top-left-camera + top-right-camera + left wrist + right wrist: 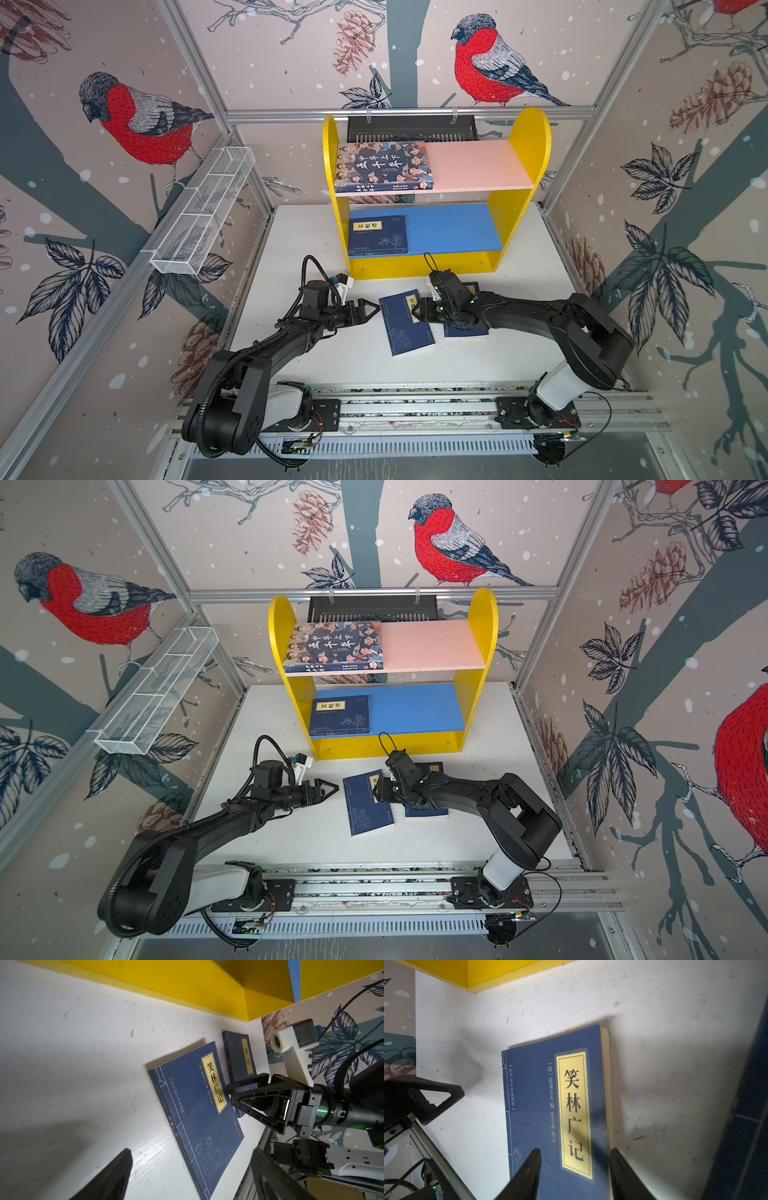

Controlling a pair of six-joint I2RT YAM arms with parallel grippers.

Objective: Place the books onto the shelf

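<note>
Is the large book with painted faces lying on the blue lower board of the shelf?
No, the large book lies flat on the pink upper board, at its left end.

navy book (465,331) mostly hidden, shelf (187,987) cropped

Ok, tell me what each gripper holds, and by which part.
Nothing is held. The left gripper hangs open beside the navy book; the right gripper straddles its yellow-label edge, jaws apart, not clamped.

Both top views are evenly bright and sharp, bowed at the edges. In both wrist views soft shadows cross the table (72,1064), and near jaws are blurred.
</note>
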